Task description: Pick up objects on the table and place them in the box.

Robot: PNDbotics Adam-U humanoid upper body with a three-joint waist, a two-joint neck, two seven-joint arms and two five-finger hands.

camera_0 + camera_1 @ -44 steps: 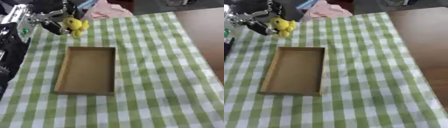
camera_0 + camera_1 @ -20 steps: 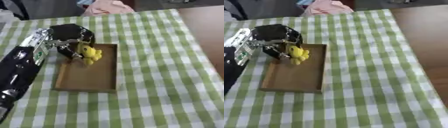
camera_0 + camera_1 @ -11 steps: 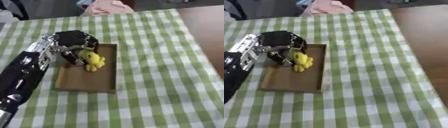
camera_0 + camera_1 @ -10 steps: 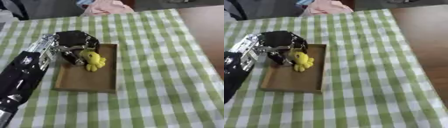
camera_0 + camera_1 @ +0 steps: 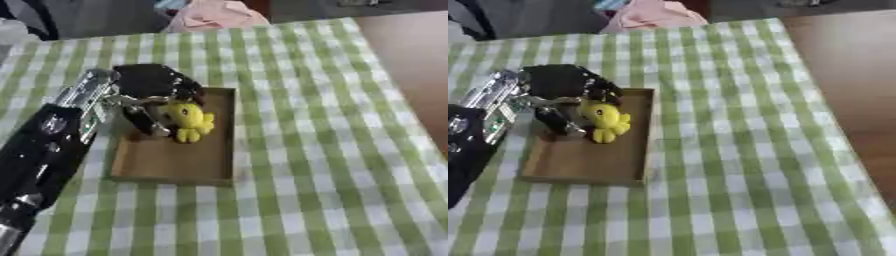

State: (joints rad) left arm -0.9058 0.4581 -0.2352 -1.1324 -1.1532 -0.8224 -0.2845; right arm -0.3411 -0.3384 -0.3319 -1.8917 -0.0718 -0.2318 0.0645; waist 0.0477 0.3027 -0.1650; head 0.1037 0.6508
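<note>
Since the earlier pictures the left hand [image 5: 150,92] has carried the yellow toy [image 5: 189,120] from the far left corner of the tabletop [image 5: 315,150] to a spot over the box [image 5: 166,159], and over the last half second it has barely shifted, so the toy sits at much the same place above the far end of the box. That hand is curled, with its fingers [image 5: 156,126] against the toy's left side; whether they pinch it or only touch it I cannot tell, nor whether the toy already rests on the box floor. The toy lies toward the box's right wall, close to the rim. If it is let go from above, it could bounce or roll, and so near that wall it might tip out onto the green checked cloth. If it catches on a finger as the hand opens, it could be dragged back out when the arm lifts. The forearm lies along the box's left side, so a careless retreat might nudge the light cardboard and slide it. A pink cloth [image 5: 214,15] lies well apart at the far edge. The right hand shows in neither view.
</note>
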